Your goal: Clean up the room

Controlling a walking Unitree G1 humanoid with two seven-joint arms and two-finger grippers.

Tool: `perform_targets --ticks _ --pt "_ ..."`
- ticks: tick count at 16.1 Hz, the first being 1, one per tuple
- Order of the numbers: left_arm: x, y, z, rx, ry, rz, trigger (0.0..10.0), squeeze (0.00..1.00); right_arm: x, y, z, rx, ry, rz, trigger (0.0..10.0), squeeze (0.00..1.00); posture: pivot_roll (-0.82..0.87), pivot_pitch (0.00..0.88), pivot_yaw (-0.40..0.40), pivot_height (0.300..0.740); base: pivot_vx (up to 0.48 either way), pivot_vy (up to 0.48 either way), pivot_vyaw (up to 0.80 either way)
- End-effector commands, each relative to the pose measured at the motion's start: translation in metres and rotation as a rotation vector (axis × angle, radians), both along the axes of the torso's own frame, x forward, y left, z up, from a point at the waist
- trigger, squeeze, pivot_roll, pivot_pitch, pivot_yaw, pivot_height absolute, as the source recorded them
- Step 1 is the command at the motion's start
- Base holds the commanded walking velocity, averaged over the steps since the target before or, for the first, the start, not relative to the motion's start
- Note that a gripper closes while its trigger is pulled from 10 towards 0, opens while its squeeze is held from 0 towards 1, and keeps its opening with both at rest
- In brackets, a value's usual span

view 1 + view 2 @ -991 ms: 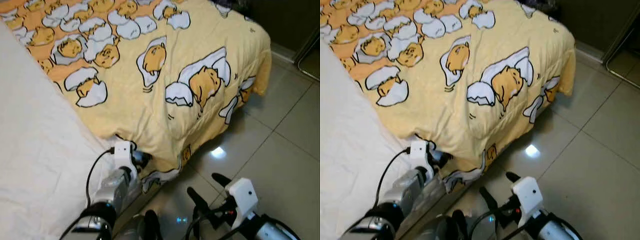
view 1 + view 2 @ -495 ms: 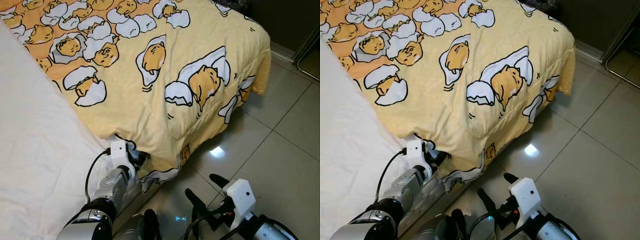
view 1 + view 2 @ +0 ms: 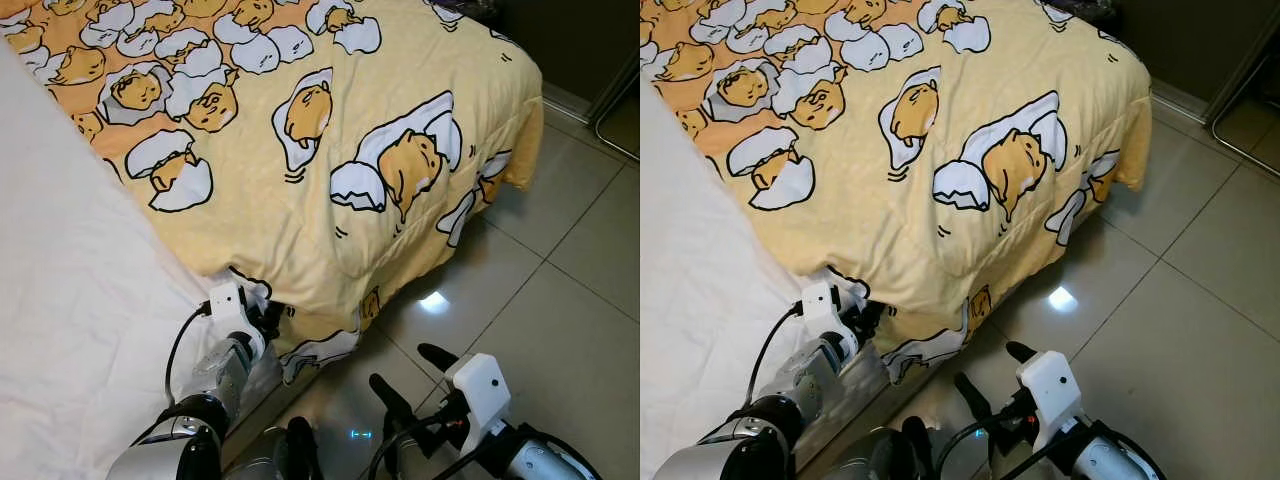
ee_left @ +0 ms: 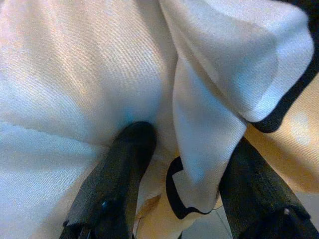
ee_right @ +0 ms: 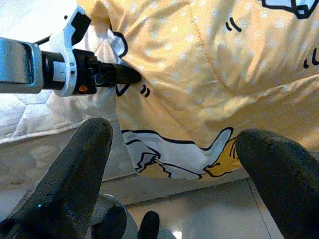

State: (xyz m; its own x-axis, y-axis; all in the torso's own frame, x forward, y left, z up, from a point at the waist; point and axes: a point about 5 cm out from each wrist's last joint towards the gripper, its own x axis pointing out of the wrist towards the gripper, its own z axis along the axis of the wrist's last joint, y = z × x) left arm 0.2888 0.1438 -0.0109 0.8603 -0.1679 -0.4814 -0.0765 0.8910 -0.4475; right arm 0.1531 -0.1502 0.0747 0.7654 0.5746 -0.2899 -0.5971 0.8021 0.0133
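Observation:
A yellow blanket [image 3: 330, 170] printed with egg cartoons covers the bed and hangs over its side. My left gripper [image 3: 270, 318] is at the blanket's lower edge, where it meets the white sheet [image 3: 70, 300]. In the left wrist view its fingers [image 4: 129, 159] stand apart, with a white, black-trimmed fold of the blanket [image 4: 209, 164] between them. My right gripper [image 3: 404, 367] hovers open and empty over the floor beside the bed. Its wrist view looks at the hanging blanket [image 5: 209, 74] and at my left gripper [image 5: 117, 74].
Glossy beige floor tiles [image 3: 560, 280] stretch to the right of the bed. The mattress side [image 5: 45, 154] shows beneath the sheet. A dark doorway or furniture edge [image 3: 615, 100] stands at the far right.
My left gripper has drawn back a little to the left along the blanket's edge. The right gripper has barely moved.

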Motion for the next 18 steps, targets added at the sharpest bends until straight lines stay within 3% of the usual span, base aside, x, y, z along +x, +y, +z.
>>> perform_targets --ticks 1,7,8,11,13,16,17,18 --pt "-0.018 0.009 -0.017 -0.019 0.074 0.037 0.0 0.00 -0.004 0.003 -0.002 0.014 0.021 0.025 10.0 0.00 -0.32 0.231 0.150 0.740 0.000 0.000 0.00" --pt "-0.048 0.017 -0.037 -0.014 0.127 0.067 0.0 0.00 -0.003 0.004 -0.004 0.012 0.025 0.039 10.0 0.00 -0.30 0.212 0.152 0.740 0.000 0.000 0.00" --pt "-0.064 0.016 -0.046 0.004 0.147 0.045 0.0 0.00 -0.002 0.003 -0.005 0.011 0.026 0.042 10.0 0.00 -0.30 0.204 0.152 0.740 0.000 0.000 0.00" --pt "-0.082 0.014 -0.055 0.024 0.165 0.008 0.0 0.00 -0.002 0.004 -0.006 0.010 0.028 0.046 10.0 0.00 -0.29 0.201 0.154 0.740 0.000 0.000 0.00" --pt "-0.106 0.006 -0.064 0.079 0.177 -0.117 0.0 0.00 -0.003 0.005 -0.007 0.011 0.031 0.051 10.0 0.00 -0.29 0.199 0.156 0.740 0.000 0.000 0.00" --pt "-0.123 0.000 -0.069 0.105 0.187 -0.185 0.0 0.00 -0.003 0.005 -0.007 0.011 0.032 0.053 10.0 0.00 -0.28 0.201 0.157 0.740 0.000 0.000 0.00" --pt "-0.123 -0.001 -0.068 0.138 0.172 -0.195 0.0 0.00 -0.003 0.005 -0.007 0.012 0.031 0.053 10.0 0.00 -0.28 0.201 0.157 0.740 0.000 0.000 0.00" --pt "-0.102 -0.003 -0.048 0.197 0.013 -0.207 7.5 0.00 -0.003 0.005 -0.007 0.012 0.029 0.052 10.0 0.00 -0.28 0.205 0.156 0.740 0.000 0.000 0.00"
